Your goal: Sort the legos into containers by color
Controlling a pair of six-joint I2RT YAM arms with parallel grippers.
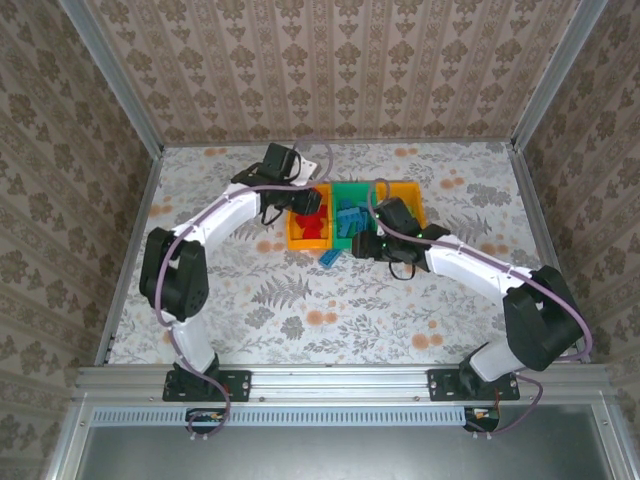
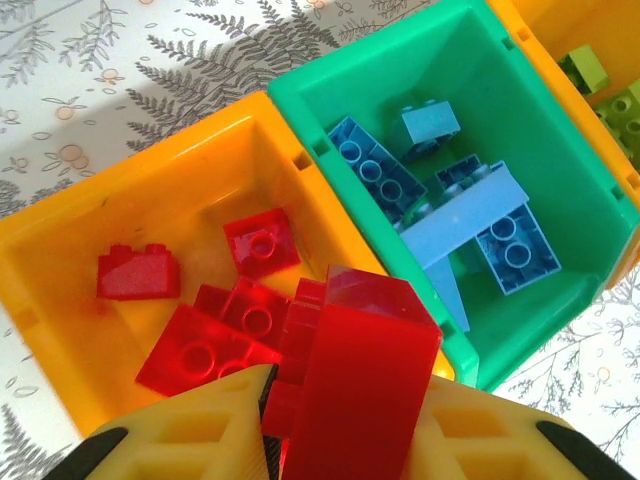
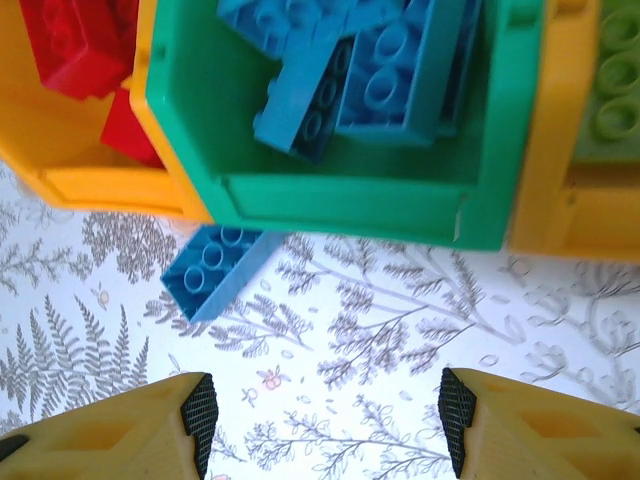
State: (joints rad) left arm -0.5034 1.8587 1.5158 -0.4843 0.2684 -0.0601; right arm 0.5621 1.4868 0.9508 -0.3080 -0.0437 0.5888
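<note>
My left gripper [image 2: 350, 430] is shut on a red lego [image 2: 365, 390], held just above the left orange-yellow container [image 2: 130, 170], where several red legos [image 2: 260, 240] lie. The green container [image 2: 400, 50] in the middle holds several blue legos [image 2: 375, 175]. Lime green legos [image 2: 620, 100] show in the right orange-yellow container [image 3: 560, 150]. One blue lego [image 3: 210, 270] lies on the table against the green container's near wall [image 3: 350, 200]. My right gripper [image 3: 325, 420] hangs open over the table just short of that lego, nothing between its fingers.
The three containers stand side by side at the middle back of the floral tabletop [image 1: 300, 310]. Left gripper [image 1: 310, 200] is over the left container [image 1: 293, 238]; right gripper [image 1: 365, 245] is in front of the green one. Patterned walls enclose the table.
</note>
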